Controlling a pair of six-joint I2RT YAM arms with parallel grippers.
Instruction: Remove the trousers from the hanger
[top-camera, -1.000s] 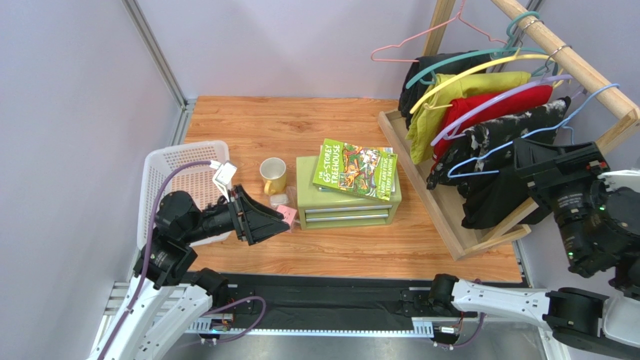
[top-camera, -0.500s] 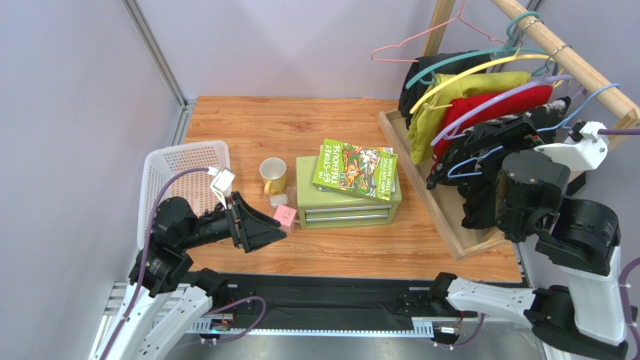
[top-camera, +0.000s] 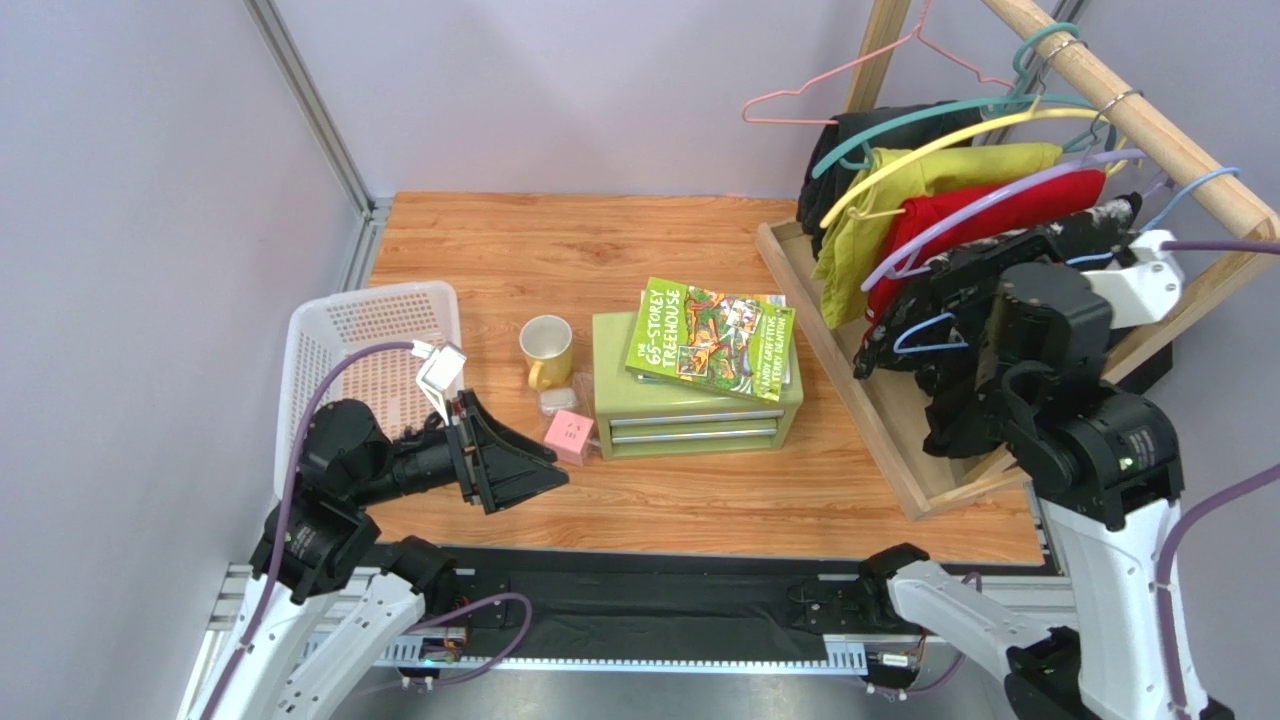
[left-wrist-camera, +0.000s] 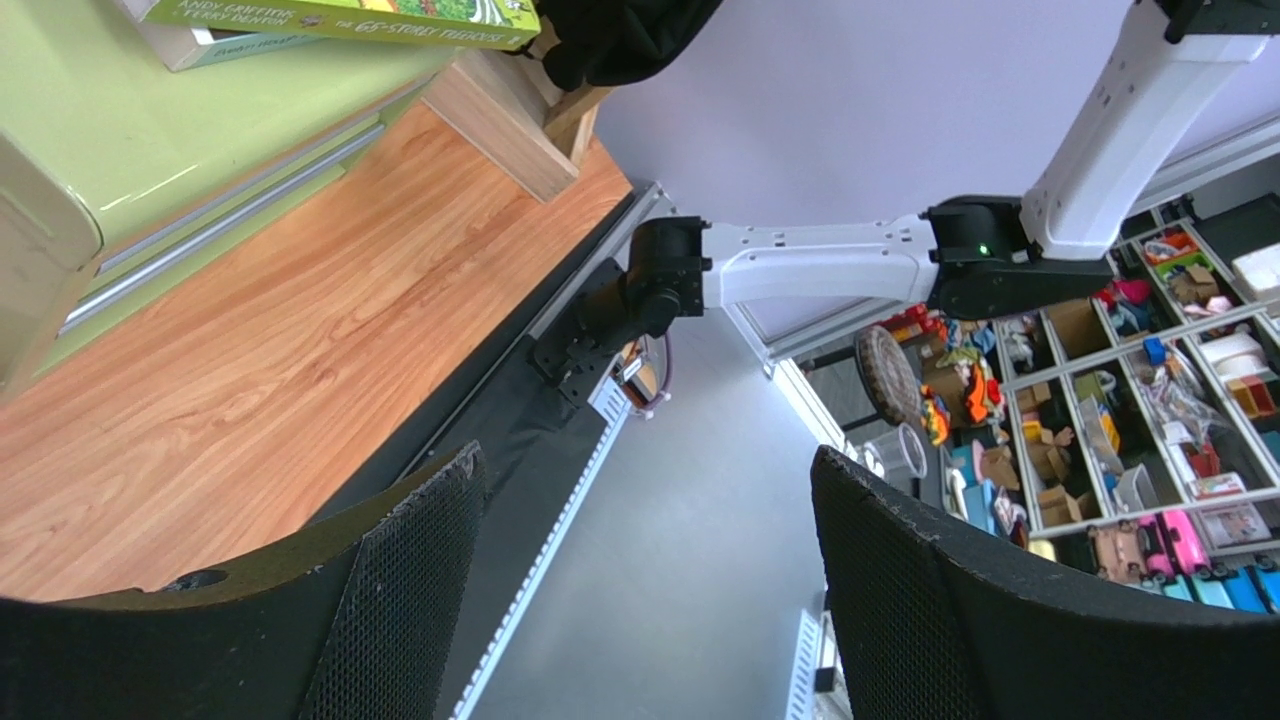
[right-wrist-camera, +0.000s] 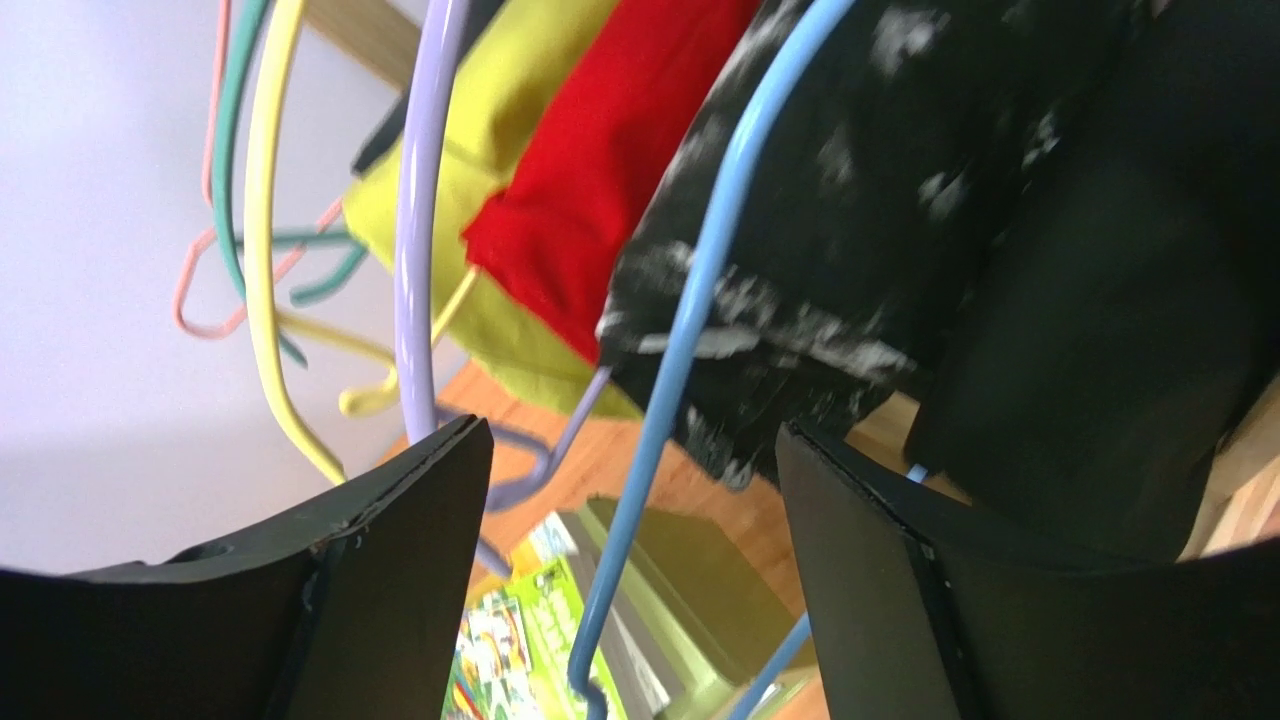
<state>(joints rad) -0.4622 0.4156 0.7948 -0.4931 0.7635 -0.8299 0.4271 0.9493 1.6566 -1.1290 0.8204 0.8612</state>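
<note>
The right arm (top-camera: 1052, 338) has swung in from the far right edge over the last second and now sits close against the rack, its jaws spread and grasping nothing, with the blue hanger (right-wrist-camera: 706, 285) running between them in the right wrist view. That puts it in reach of the black speckled trousers (right-wrist-camera: 857, 225), so the approach looks nearly done and the grasp not yet made. All the trousers hang on the wooden rail (top-camera: 1142, 128): yellow-green trousers (top-camera: 902, 188), red trousers (top-camera: 984, 218), speckled, and dark trousers (top-camera: 984, 398) nearest the arm. The hangers crowd together, so room beside the blue one is tight; whether the jaws touch cloth is hard to tell. The left gripper (left-wrist-camera: 646, 600) hangs released over the surface's near edge (top-camera: 676, 525), well apart, with open wood between.
</note>
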